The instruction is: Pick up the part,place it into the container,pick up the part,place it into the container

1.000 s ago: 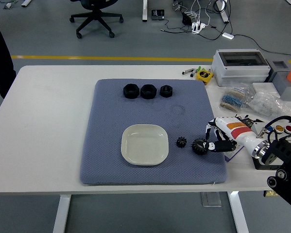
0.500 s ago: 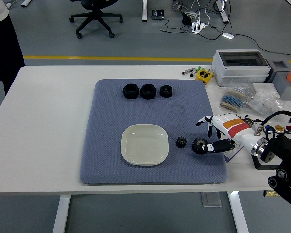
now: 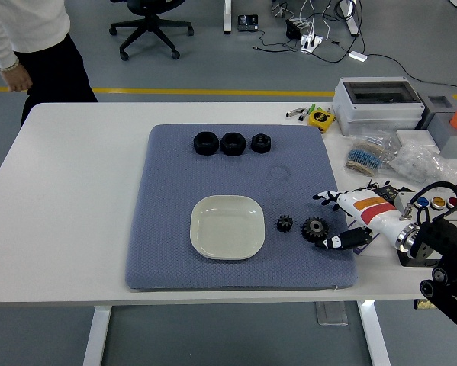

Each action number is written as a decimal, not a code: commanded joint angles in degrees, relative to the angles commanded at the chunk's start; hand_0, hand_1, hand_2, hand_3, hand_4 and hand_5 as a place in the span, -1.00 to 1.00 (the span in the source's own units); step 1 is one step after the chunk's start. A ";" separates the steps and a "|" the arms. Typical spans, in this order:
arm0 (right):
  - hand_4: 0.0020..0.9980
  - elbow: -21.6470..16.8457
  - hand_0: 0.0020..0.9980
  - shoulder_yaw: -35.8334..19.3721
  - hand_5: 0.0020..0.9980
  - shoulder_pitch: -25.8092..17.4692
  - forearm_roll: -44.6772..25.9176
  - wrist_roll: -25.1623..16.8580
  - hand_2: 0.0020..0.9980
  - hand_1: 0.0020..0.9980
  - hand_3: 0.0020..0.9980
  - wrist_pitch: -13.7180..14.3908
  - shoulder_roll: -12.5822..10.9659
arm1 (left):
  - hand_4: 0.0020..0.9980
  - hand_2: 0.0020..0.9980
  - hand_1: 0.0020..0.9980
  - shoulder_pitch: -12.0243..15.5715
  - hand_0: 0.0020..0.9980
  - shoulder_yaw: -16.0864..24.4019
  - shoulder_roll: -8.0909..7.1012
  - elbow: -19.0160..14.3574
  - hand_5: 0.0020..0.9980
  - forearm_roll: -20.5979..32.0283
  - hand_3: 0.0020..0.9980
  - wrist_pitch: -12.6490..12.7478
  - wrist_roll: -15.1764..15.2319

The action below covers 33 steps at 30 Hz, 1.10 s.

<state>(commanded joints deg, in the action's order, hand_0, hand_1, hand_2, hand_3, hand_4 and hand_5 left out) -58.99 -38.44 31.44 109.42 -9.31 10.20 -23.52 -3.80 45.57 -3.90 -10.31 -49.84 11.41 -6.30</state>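
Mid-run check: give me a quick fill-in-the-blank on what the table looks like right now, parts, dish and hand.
1. The white dish on the mat holds ____ parts.
2. The number of black nuts lined up at the mat's far edge is ____.
3. The two gears lie to the ____ of the dish in the picture.
4. The right hand holds ____.

Missing words: no; three; right; nothing

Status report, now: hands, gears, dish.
Right hand open beside larger gear, not gripping. Left hand out of view. Both gears on mat; smaller gear nearer the empty dish. Path clear.
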 joint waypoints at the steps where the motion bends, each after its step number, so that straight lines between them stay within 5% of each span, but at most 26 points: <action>1: 1.00 0.21 -0.21 0.20 0.08 0.03 -0.22 0.17 0.37 0.12 0.66 0.15 0.08 | 0.31 0.43 0.45 0.00 0.56 0.00 0.00 0.00 0.23 -0.03 0.18 0.00 -0.01; 12: 1.00 2.04 -0.31 1.80 0.05 0.13 -2.63 0.70 0.29 0.03 0.61 2.68 0.73 | 0.31 0.43 0.45 0.01 0.56 0.01 0.03 0.00 0.23 -0.04 0.18 -0.02 -0.03; 13: 0.81 2.07 -0.38 1.96 -0.07 0.09 -2.68 0.77 0.20 -0.03 0.45 3.01 0.77 | 0.31 0.43 0.45 0.01 0.56 0.03 0.04 0.00 0.23 -0.05 0.18 -0.02 -0.03; 21: 0.78 1.86 -0.42 2.93 -0.06 -0.02 -2.42 0.75 0.15 -0.08 0.38 4.62 1.08 | 0.31 0.43 0.45 0.02 0.56 0.07 0.04 0.00 0.23 -0.11 0.18 -0.05 -0.04; 33: 0.76 1.04 -0.47 5.42 -0.04 1.08 0.52 1.36 0.12 -0.13 0.18 4.77 0.50 | 0.31 0.43 0.45 0.02 0.56 0.25 0.04 0.00 0.23 -0.27 0.18 -0.04 -0.07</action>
<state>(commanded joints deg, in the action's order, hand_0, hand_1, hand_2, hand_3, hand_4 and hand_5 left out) -57.95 -33.03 32.53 109.93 -7.95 14.97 -23.01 -3.78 45.82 -3.86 -10.31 -50.12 11.36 -6.37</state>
